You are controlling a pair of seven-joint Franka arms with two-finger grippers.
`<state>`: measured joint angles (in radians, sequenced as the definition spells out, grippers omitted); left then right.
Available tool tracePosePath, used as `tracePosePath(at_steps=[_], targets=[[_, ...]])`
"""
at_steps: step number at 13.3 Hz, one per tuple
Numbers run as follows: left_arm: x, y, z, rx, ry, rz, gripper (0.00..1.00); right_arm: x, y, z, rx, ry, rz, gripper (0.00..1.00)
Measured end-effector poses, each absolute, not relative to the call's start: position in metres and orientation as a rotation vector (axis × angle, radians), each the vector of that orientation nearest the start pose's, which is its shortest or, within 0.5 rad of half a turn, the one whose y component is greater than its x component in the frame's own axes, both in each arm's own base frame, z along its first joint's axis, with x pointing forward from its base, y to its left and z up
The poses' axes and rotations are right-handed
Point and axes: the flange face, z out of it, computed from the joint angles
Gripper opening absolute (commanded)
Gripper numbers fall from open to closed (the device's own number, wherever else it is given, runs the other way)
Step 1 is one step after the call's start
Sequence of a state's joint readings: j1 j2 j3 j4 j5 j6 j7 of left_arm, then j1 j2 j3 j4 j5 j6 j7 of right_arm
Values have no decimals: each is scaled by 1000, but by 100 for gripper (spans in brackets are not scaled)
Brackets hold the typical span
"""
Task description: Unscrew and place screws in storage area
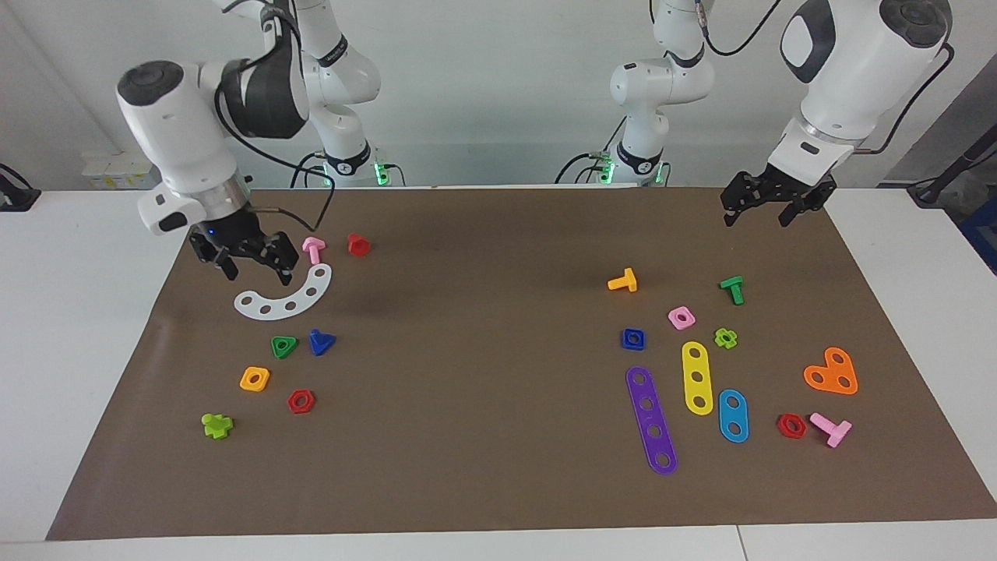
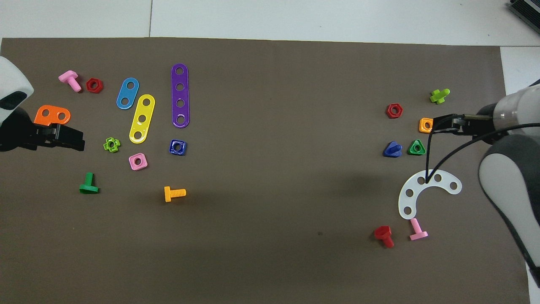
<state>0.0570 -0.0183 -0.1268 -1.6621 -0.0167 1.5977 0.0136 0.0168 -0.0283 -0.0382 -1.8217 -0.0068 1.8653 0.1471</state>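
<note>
Facing view first: the right gripper [image 1: 248, 257] hangs in the air with its fingers spread and nothing between them, over the brown mat [image 1: 483, 234] at the right arm's end, farther from the robots than the white curved strip [image 1: 287, 296]. The blue triangular-headed bolt [image 1: 320, 341] lies on the mat by itself, just beside the green triangular nut [image 1: 284, 347] and farther from the robots than the white strip. An orange square nut [image 1: 255, 379], a red hex nut [image 1: 301, 401] and a lime cross-shaped bolt [image 1: 217, 425] lie farther out still. A pink bolt [image 1: 313, 248] and a red bolt [image 1: 357, 245] sit nearer the robots than the strip.

The matching blue square nut [image 1: 632, 339] rests toward the left arm's end of the table, close to the end of the purple four-hole strip [image 1: 651, 421], with a pink square nut [image 1: 681, 317] and an orange bolt [image 1: 623, 281] nearby.

The left gripper [image 1: 767, 206] waits, raised, jaws apart and empty, over the mat at its own end.

From overhead, the blue bolt [image 2: 392, 150] and green nut [image 2: 417, 147] look apart, not touching.
</note>
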Motion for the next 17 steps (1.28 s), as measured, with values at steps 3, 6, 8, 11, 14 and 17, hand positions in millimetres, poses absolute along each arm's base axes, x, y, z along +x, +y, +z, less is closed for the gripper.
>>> tracePosePath(at_steps=[3,6,8,11,14,17], targets=[[547,-41,594,-3151,130,74,100,540,-16,601,-3145,268,-15,100],[547,-41,594,-3151,130,74,100,531,-15,635,-3146,273,16,100],[547,-41,594,-3151,130,74,100,529,-15,631,-3145,291,43,100],[547,-41,594,-3151,130,74,100,529,-14,626,-3146,292,63,100],[547,-40,594,-3151,130,74,100,530,-13,628,-3210,257,49,100],[547,-40,594,-3151,130,74,100,530,-13,632,-3198,256,37,100]])
